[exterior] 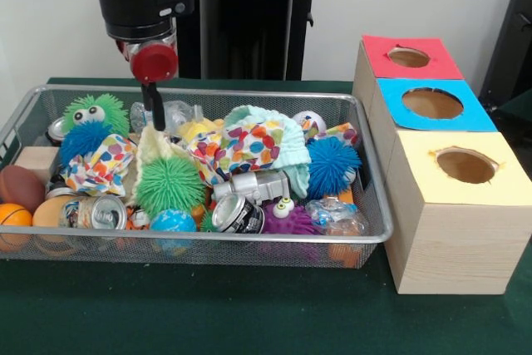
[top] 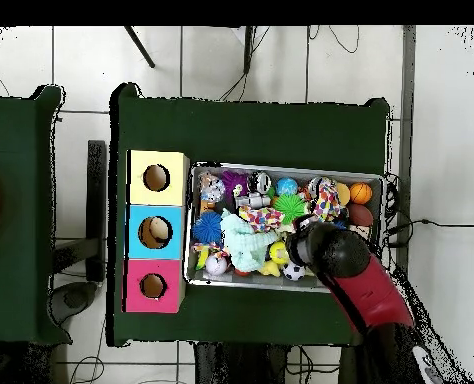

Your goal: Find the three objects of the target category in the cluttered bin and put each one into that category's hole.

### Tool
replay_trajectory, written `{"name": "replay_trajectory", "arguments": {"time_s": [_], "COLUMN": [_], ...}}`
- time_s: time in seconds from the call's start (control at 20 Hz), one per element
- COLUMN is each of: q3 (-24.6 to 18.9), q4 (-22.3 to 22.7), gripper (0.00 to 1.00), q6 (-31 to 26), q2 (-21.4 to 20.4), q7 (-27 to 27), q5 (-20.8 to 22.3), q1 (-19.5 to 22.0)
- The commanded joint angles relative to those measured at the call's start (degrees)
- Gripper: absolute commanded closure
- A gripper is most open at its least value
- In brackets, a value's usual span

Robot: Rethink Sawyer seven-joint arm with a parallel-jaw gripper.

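The wire mesh bin (exterior: pixel 249 241) stands on the green table, full of mixed clutter; it also shows in the overhead view (top: pixel 281 167). My gripper (exterior: pixel 154 122) hangs from the red and black arm into the bin's back left part. Its tip is at a pale yellow cloth (exterior: pixel 154 145), between a green spiky toy with eyes (exterior: pixel 96 112) and a polka-dot cloth (exterior: pixel 241 147). In the overhead view the arm's head (top: pixel 329 250) hides the gripper. Three wooden boxes with holes stand beside the bin, topped red (exterior: pixel 378 60), blue (exterior: pixel 395 110) and yellow (exterior: pixel 499 184).
The bin holds a green spiky ball (exterior: pixel 170 184), blue spiky balls (exterior: pixel 332 164), crushed cans (exterior: pixel 237 214), a mint cloth (exterior: pixel 278 135), a purple spiky toy (exterior: pixel 291 220), an orange ball (exterior: pixel 12 215), a brown football (exterior: pixel 21 187) and a wooden block (exterior: pixel 37 160).
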State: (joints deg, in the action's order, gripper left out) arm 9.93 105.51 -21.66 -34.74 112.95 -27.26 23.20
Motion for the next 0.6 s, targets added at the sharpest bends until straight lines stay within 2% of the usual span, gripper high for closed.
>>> {"name": "replay_trajectory", "arguments": {"time_s": [0.05, 0.35, 0.6], "q3": [-1.6, -3.3, -3.2], "q4": [-3.2, -2.6, -1.9], "gripper": [0.0, 0.0, 0.0], "q6": [1.7, 5.3, 5.5], "q2": [3.2, 5.4, 5.0], "q7": [13.0, 10.4, 10.4], "q5": [-3.0, -1.5, -1.2], "q1": [0.6, 2.2, 2.0]}}
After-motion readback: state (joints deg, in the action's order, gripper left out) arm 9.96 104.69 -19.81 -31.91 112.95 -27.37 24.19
